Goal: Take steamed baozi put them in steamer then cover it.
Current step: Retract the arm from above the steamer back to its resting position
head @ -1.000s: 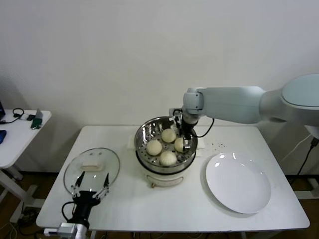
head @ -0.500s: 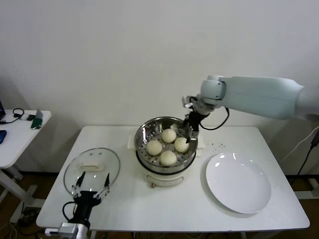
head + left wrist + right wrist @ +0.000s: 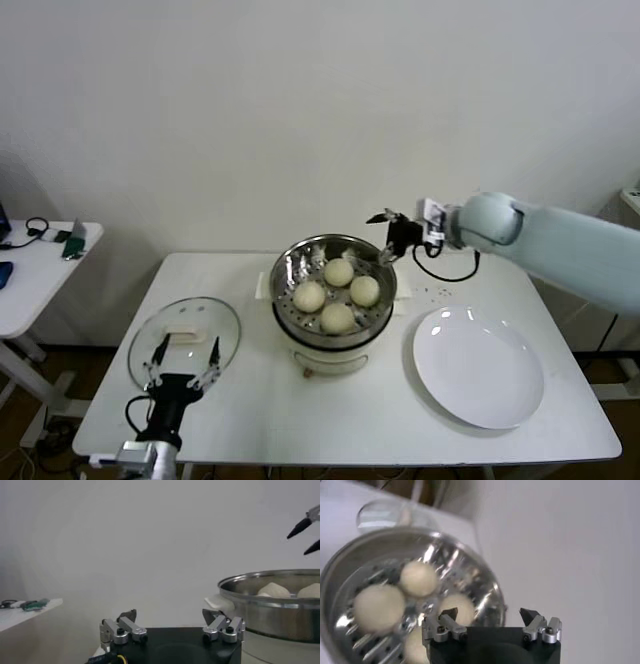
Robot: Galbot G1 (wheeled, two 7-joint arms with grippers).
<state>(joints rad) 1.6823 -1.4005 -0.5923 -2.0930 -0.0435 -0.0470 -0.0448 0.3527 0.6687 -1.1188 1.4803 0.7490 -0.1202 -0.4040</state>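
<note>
Four baozi in steamer; one cover apparently beside.

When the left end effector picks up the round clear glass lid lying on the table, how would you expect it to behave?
The round clear glass lid is probably rigid and fairly heavy for its thinness, and breakable if dropped. Its smooth glass looks slippery, so the cream oblong handle seems the safer grip. Lying flat, it should slide rather than roll. The left end effector hovers open by its near edge.

No legible text or labels
</note>
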